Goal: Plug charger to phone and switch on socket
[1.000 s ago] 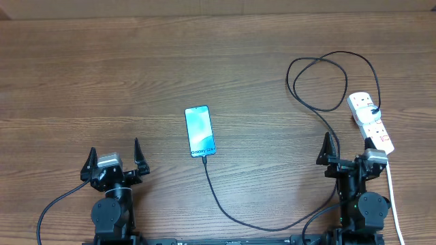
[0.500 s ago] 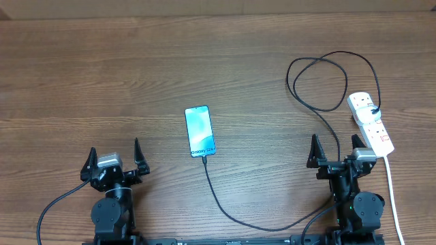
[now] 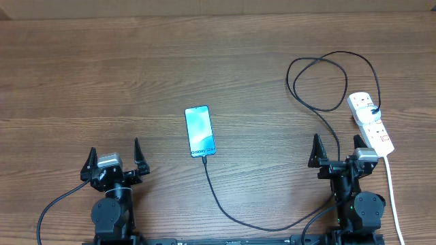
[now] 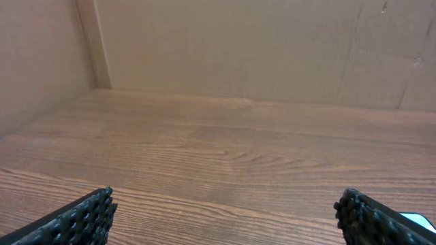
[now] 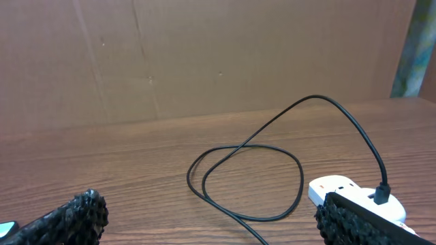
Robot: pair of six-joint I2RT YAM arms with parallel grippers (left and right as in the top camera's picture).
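Note:
The phone (image 3: 199,131) lies flat at mid-table, cyan screen up. The black charger cable (image 3: 225,207) meets its near end, curves along the table front, then loops (image 3: 320,82) at the back right; its white plug (image 3: 375,109) sits in the white socket strip (image 3: 371,122). In the right wrist view the cable loop (image 5: 245,177) and the strip (image 5: 340,189) with the plug (image 5: 383,194) show ahead. My left gripper (image 3: 113,160) is open and empty at front left, its fingers (image 4: 225,218) wide apart. My right gripper (image 3: 336,151) is open and empty just left of the strip, its fingers (image 5: 211,221) apart.
The strip's thick white cord (image 3: 393,197) runs toward the front edge beside my right arm. Brown cardboard walls (image 4: 225,47) stand at the back and left of the wooden table (image 3: 102,82). A corner of the phone (image 4: 419,221) shows at the left wrist view's lower right.
My right gripper has swung left, away from over the strip's near end, and now points straight ahead. The left arm, phone and cable have not moved.

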